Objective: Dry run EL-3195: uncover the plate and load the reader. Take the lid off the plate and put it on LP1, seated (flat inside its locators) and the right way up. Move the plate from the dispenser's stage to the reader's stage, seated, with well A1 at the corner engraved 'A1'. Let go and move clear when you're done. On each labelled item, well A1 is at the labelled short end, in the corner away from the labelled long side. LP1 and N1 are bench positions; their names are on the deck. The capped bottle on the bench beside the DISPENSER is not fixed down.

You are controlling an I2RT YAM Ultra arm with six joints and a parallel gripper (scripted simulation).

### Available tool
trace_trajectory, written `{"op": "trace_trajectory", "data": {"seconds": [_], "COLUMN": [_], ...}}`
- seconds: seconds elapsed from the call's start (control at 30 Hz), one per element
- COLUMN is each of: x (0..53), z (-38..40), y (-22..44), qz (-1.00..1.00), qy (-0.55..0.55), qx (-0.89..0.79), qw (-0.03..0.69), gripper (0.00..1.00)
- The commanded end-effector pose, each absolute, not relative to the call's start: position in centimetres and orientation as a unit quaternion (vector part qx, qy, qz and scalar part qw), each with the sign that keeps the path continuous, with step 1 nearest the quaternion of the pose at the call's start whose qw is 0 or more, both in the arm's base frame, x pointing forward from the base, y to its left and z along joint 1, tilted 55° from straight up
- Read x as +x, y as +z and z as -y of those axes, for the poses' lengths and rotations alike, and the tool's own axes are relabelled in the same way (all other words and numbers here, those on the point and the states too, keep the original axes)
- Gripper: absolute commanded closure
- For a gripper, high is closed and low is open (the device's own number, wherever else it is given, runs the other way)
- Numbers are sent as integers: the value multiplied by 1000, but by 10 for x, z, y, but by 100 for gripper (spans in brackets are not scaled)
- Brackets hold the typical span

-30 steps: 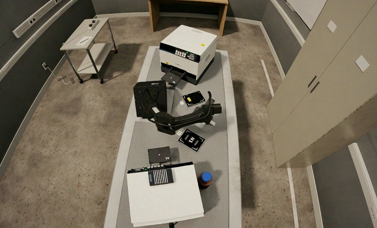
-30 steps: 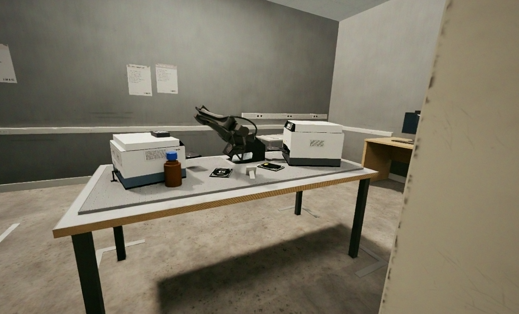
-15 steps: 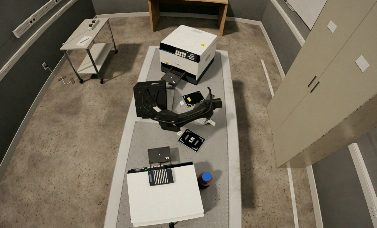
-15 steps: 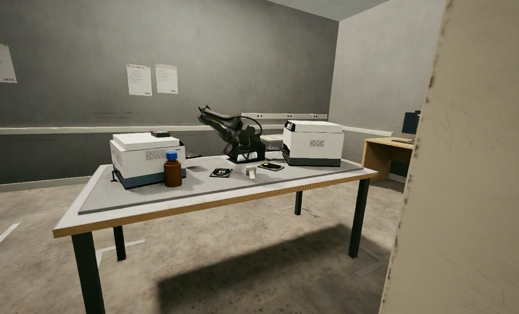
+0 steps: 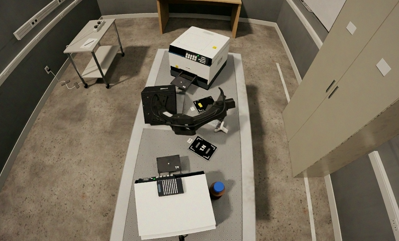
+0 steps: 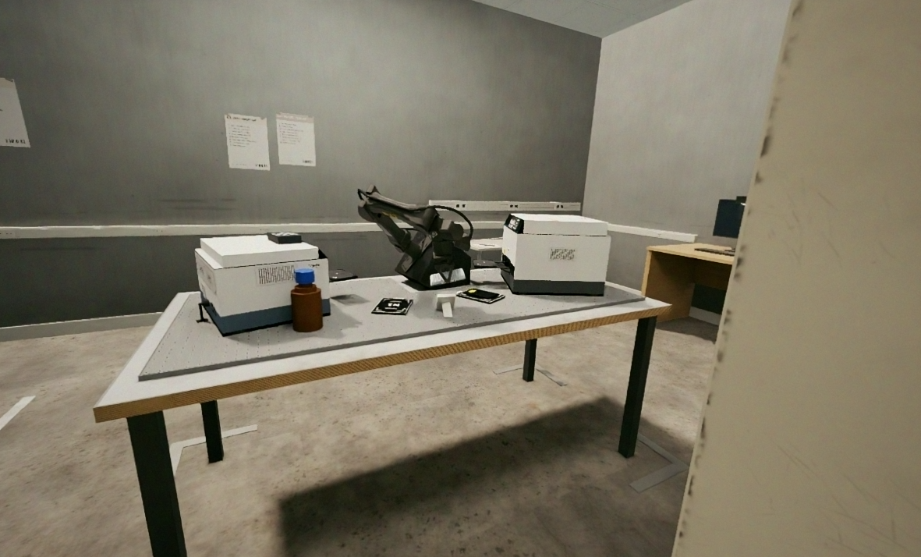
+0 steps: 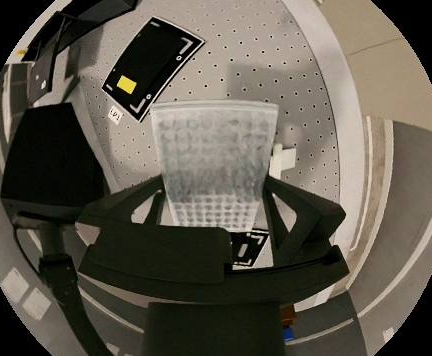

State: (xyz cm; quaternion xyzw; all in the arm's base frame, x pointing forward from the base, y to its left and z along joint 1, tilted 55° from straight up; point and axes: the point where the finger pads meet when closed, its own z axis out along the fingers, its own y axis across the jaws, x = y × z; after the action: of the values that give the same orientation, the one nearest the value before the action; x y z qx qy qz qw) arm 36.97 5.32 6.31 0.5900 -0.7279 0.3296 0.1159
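From above, the arm reaches across the surface on the near side of the reader. Its wrist hangs just past the LP1 pad, which lies in front of the reader and carries a dark, yellow-tagged item, probably the lid. The reader's stage juts out bare from the reader's front. The dispenser's stage, well away from the reader, is bare too. The hand itself is hidden under the forearm here, so the plate cannot be made out.

From the side, the arm stands raised to the left of the reader, above the surface. This view is too small to show what it carries.

At the wrist, the hand is spread wide and pinching the plate across its width. The clear grid of wells is held off the surface, with the LP1 pad ahead on the reader side.

The step in hand looks like the carry to the reader. The next move calls for swinging on to the reader's stage, turning the plate so that well A1 meets the engraved corner, then lowering it flat before letting go.
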Motion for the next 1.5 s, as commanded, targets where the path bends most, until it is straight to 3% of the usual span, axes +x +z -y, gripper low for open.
{"op": "trace_trajectory", "data": {"seconds": [0.0, 1.47], "x": [364, 339], "z": [-72, -139], "y": [46, -17], "qz": [720, 632], "qy": [321, 297], "qx": [605, 697], "qw": [113, 163], "gripper": [14, 14]}}
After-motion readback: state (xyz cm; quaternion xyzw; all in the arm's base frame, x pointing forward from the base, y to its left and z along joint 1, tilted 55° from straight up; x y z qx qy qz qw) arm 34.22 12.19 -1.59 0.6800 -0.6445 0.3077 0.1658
